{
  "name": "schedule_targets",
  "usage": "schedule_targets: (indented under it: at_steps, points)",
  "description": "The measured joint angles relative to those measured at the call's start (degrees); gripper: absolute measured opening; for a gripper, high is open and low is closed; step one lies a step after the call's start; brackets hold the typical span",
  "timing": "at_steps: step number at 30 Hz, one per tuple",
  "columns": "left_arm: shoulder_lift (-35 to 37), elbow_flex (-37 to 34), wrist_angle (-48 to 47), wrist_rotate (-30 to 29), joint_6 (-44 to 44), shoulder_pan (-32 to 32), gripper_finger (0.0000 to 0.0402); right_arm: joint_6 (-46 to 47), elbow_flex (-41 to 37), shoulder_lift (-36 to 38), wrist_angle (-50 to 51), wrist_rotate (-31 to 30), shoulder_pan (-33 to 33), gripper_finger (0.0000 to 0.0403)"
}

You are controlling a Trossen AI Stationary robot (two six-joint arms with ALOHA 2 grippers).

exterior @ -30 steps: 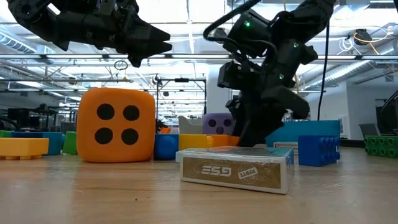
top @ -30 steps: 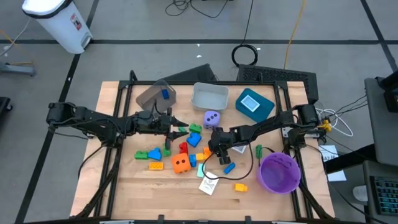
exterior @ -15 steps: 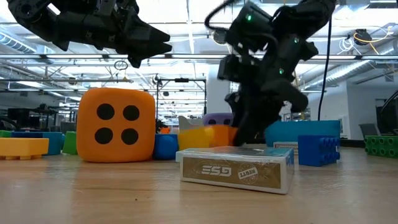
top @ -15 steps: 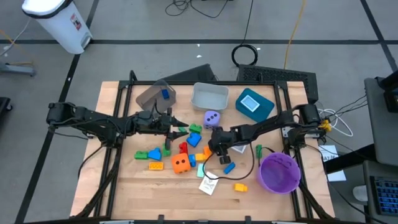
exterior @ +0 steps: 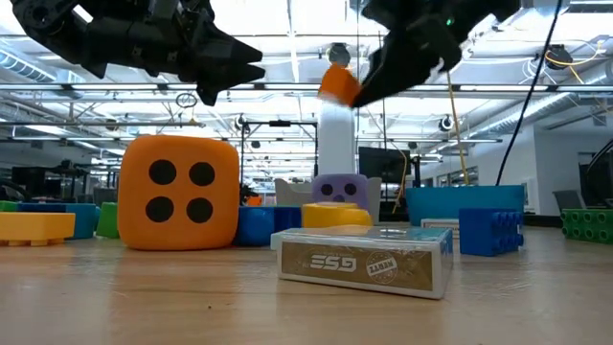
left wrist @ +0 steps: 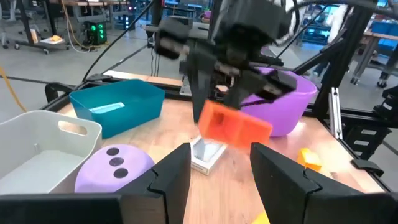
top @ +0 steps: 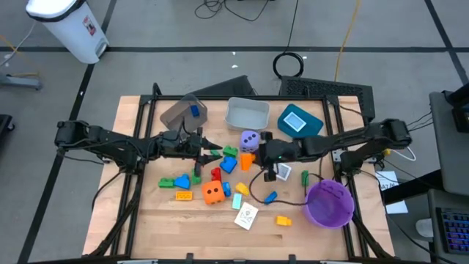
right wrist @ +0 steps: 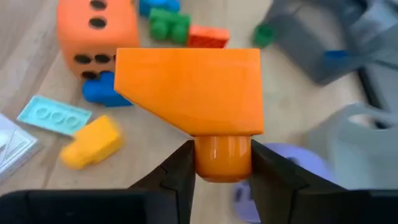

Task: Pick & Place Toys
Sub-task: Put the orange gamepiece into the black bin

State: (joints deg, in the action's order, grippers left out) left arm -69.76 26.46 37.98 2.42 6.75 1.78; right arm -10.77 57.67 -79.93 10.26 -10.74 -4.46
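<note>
My right gripper point(top: 253, 157) hangs above the middle of the table, shut on an orange wedge-shaped block point(right wrist: 193, 87). The left wrist view sees that block point(left wrist: 235, 126) in the air. Below lie scattered toys: an orange die point(top: 213, 193), a purple die point(top: 250, 139), small coloured blocks point(top: 220, 170) and a card box point(exterior: 364, 261), all flat on the wood. My left gripper point(top: 212, 152) hovers level over the left of the pile, open with nothing between its fingers point(left wrist: 171, 180). My right gripper pinches the orange block's round stud point(right wrist: 222, 155) between its two fingers. It comes from the table's right side, slanting downward. The block point(exterior: 337, 84) sticks out beyond the fingertips, lifted well clear of the table.
Along the far edge stand a tipped grey bin point(top: 183, 111), a pale grey bin point(top: 247, 114) and a teal bin point(top: 300, 122). A purple bowl point(top: 327, 203) sits near right. Bare wood lies along the near edge.
My right gripper has risen from table level among the toys, carrying the orange block up with it. The block is now lifted clear and stands high above the card box. The left arm has kept still.
</note>
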Motion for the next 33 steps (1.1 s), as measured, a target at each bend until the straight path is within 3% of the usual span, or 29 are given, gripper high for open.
schedule_targets:
  at_steps: [4,9,17,23,33]
  points:
    - [0.0,0.0,2.73,0.05,-1.66,-0.02,0.0175,0.69,0.0,3.03,-0.8,0.27,0.59,0.011]
    - [0.0,1.8,2.04,-0.02,-11.13,-1.91,0.0175,2.55,0.02,3.59,-1.47,1.94,2.21,0.0112]
    - [-0.85,11.5,-12.9,-11.57,-27.8,-7.34,0.0175,9.47,0.02,3.59,-4.27,19.62,8.07,0.011]
    - [-6.02,18.72,-18.95,-13.0,-36.05,-10.09,0.0188,15.7,0.02,3.58,-6.23,33.45,13.21,0.0112]
    - [-14.49,27.7,-20.55,-18.88,-43.9,-11.32,0.0265,19.09,0.02,3.33,-5.51,41.05,15.59,0.0112]
